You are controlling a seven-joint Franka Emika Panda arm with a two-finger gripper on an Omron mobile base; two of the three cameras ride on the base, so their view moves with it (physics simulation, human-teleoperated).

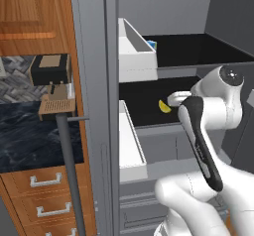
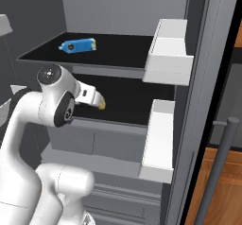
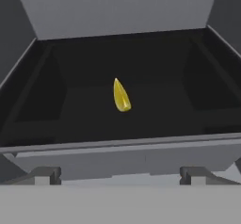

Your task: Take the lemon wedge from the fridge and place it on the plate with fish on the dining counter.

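The fridge (image 1: pixel 99 81) stands open with black shelves. The lemon wedge (image 3: pixel 121 96), a small yellow crescent, lies on the middle shelf (image 1: pixel 144 106) and also shows in both base views (image 1: pixel 164 106) (image 2: pixel 101 103). My gripper (image 3: pixel 121 175) hovers at the front lip of that shelf, pointing at the wedge from a short distance. It is open with nothing between its fingertips (image 3: pixel 47 175). The plate with fish and the dining counter are out of view.
A blue carton (image 2: pixel 77 45) lies on the upper shelf. White door bins (image 1: pixel 134 46) (image 2: pixel 158 139) jut out on both sides of the opening. The left door's bar handle (image 1: pixel 69 165) stands in front of a dark marbled worktop (image 1: pixel 30 136) over wooden drawers.
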